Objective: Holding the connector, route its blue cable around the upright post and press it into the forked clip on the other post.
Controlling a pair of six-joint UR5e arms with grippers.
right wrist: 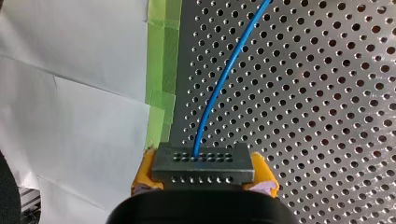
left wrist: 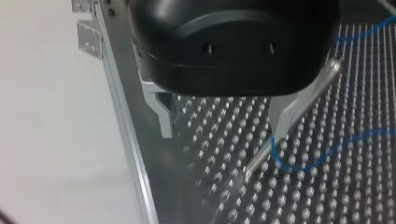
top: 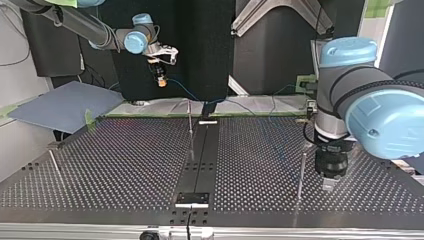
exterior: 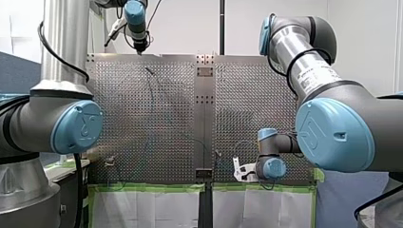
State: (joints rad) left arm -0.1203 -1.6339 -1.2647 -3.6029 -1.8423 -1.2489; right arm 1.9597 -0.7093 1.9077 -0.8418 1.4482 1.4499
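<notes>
My right gripper (right wrist: pixel 204 173) pinches the small dark grey rectangular connector (right wrist: pixel 203 162) between yellow pads (right wrist: pixel 142 175), the sensible hold, since its thin blue cable (right wrist: pixel 224 79) looks light and floppy.

My perforated table (top: pixel 125 165) has a dark strip (top: pixel 200 160) down the middle, w/ thin posts (top: pixel 190 122) upright on it. A blue cable (right wrist: pixel 219 88) runs over the holes & green tape (exterior: pixel 147 187) lines one edge.

My right gripper (top: pixel 160 76) holds the connector (top: pixel 161 83), its blue cable (top: pixel 187 93) trailing away beneath. My left gripper (top: pixel 328 186) stands with an upright post (top: pixel 301 175) just beside it.
</notes>
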